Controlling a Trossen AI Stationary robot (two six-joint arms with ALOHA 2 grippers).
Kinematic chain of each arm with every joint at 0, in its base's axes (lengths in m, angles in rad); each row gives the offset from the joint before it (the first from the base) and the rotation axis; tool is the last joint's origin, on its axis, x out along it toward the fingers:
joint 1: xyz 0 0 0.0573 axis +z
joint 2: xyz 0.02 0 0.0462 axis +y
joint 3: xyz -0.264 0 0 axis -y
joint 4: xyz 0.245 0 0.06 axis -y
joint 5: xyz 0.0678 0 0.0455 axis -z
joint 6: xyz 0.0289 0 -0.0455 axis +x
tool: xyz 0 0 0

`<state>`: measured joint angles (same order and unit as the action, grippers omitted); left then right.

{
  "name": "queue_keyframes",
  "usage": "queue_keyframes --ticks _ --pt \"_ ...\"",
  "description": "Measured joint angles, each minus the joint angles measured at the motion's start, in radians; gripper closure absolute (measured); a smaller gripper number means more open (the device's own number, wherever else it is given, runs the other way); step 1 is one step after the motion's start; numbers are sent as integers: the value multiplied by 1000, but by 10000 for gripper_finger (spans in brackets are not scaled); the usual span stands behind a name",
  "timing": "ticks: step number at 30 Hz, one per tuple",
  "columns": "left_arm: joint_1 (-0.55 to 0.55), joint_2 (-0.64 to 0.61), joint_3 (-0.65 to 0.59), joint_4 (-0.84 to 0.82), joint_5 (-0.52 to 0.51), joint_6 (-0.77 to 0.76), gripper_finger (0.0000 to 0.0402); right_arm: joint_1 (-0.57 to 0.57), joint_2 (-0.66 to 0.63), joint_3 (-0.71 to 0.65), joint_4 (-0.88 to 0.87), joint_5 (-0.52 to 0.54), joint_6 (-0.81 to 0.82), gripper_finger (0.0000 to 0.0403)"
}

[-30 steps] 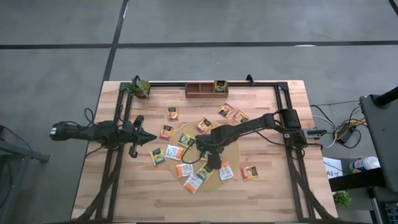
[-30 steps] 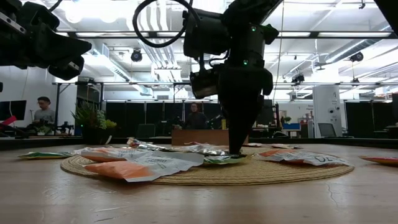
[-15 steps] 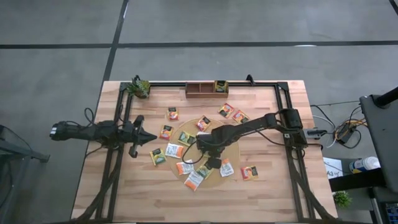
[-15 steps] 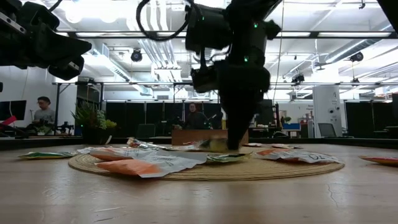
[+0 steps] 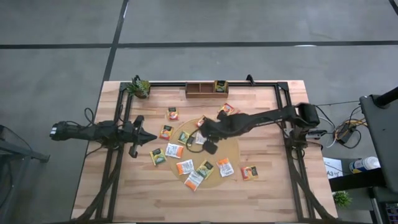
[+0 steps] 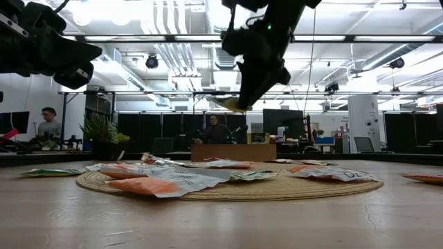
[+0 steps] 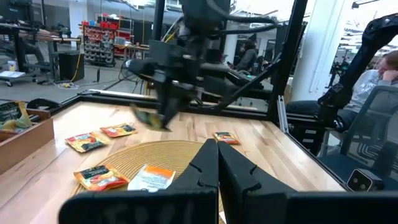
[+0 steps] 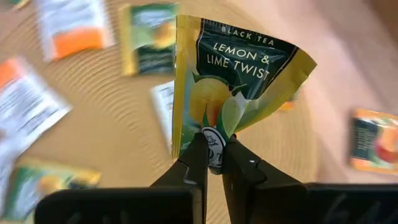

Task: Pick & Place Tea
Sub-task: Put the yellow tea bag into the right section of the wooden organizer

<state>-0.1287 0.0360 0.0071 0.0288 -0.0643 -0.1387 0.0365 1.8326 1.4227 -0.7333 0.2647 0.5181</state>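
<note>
My right gripper [image 8: 213, 163] is shut on a dark green and yellow tea sachet [image 8: 233, 81] above the round tan mat [image 5: 231, 149]. In the low view this gripper [image 6: 243, 97] and the sachet [image 6: 228, 104] hang well above the mat [image 6: 277, 190]. Several other tea sachets lie flat on the mat, such as an orange one [image 5: 184, 167], and more lie on the wood around it [image 5: 172, 114]. My left gripper [image 5: 151, 138] stays shut at the table's left side, level, with nothing in it. My right gripper pinches the sachet's lower edge [image 8: 214, 132] between its two fingers. The fingers come slanting down from the table's right side. The sachet is lifted clear of the mat, stands out beyond the fingertips, and is creased where it is pinched.
A brown wooden compartment tray [image 5: 200, 89] stands at the far edge with a sachet [image 5: 221, 86] in its right end. A small plant [image 5: 138, 87] sits at the far left corner. Black frame rails run along the table's sides. Loose sachets lie at the right [image 5: 249, 172].
My right gripper has risen from the mat and gone toward the table's far edge, rolling its wrist as it went. The green and yellow sachet has come up with it, from lying on the mat to hanging clear above it.
</note>
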Motion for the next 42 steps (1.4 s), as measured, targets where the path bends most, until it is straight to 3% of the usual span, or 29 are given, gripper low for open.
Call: queue_keyframes --ticks 15,28,42 --pt "0 0 0 0 0 0 402 -252 -25 -16 10 161 32 380" --pt "0 0 0 0 0 0 402 -409 -66 -46 86 165 3 379" --pt "0 0 0 0 0 0 402 -467 -65 -58 125 202 272 379"
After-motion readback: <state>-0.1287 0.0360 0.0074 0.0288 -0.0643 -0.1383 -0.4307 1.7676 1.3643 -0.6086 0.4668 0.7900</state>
